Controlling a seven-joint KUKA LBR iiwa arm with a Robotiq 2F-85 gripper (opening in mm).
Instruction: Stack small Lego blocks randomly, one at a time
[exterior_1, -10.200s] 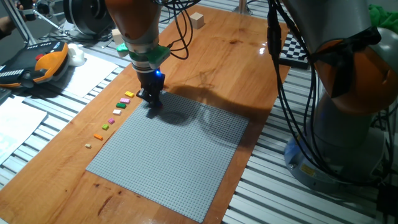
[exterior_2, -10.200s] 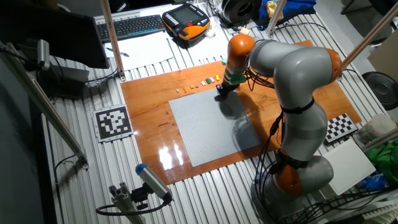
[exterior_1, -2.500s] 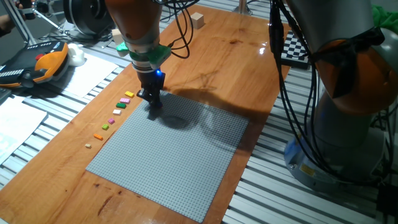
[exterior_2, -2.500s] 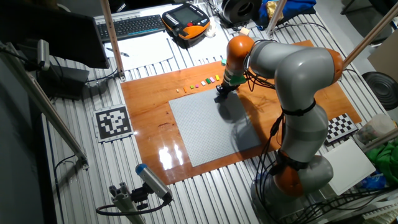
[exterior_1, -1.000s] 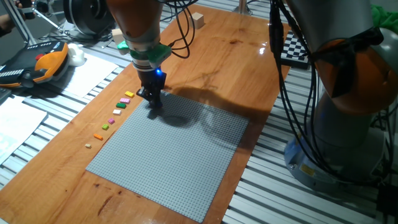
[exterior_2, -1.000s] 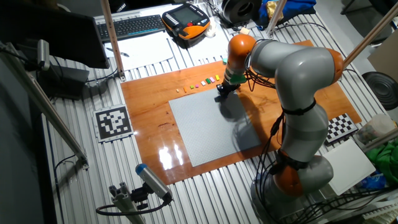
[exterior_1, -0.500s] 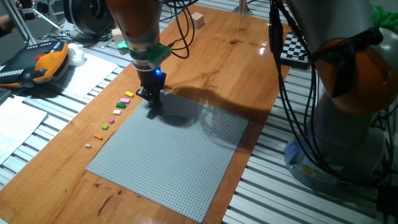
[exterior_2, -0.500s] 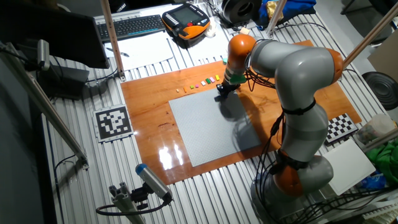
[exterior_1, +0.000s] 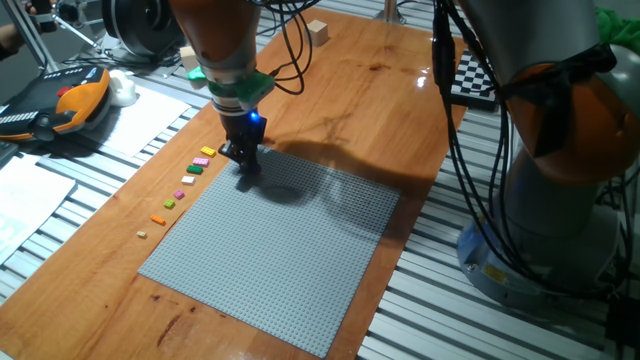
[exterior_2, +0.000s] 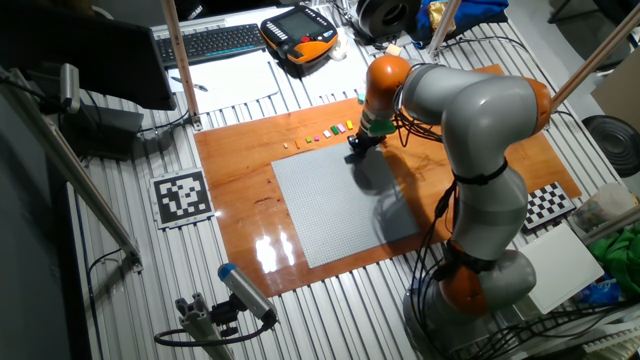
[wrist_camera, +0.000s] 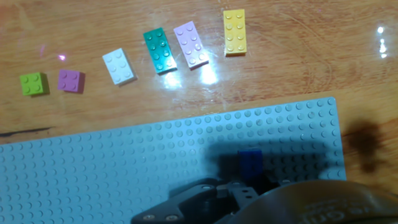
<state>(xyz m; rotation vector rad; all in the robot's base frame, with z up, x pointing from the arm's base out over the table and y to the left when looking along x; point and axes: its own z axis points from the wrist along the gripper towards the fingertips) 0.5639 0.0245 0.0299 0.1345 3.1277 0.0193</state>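
My gripper (exterior_1: 245, 178) stands straight down on the far left corner of the grey baseplate (exterior_1: 280, 255); the other fixed view has the gripper (exterior_2: 356, 150) at the same corner. In the hand view a small blue Lego block (wrist_camera: 250, 163) sits in shadow on the baseplate (wrist_camera: 112, 168), right at the gripper (wrist_camera: 245, 184). The dark hand body hides the fingertips, so their spacing does not show. On the wood beyond the plate lie loose small Lego blocks: yellow (wrist_camera: 234, 32), pink (wrist_camera: 191, 44), green (wrist_camera: 160, 50), white (wrist_camera: 119, 66), purple (wrist_camera: 70, 81), lime (wrist_camera: 33, 83).
The block row (exterior_1: 190, 178) runs along the plate's left edge down to an orange block (exterior_1: 157, 218) and a tan block (exterior_1: 142, 234). A wooden cube (exterior_1: 317, 32) sits at the far table edge. A teach pendant (exterior_1: 60, 105) and papers lie left of the board.
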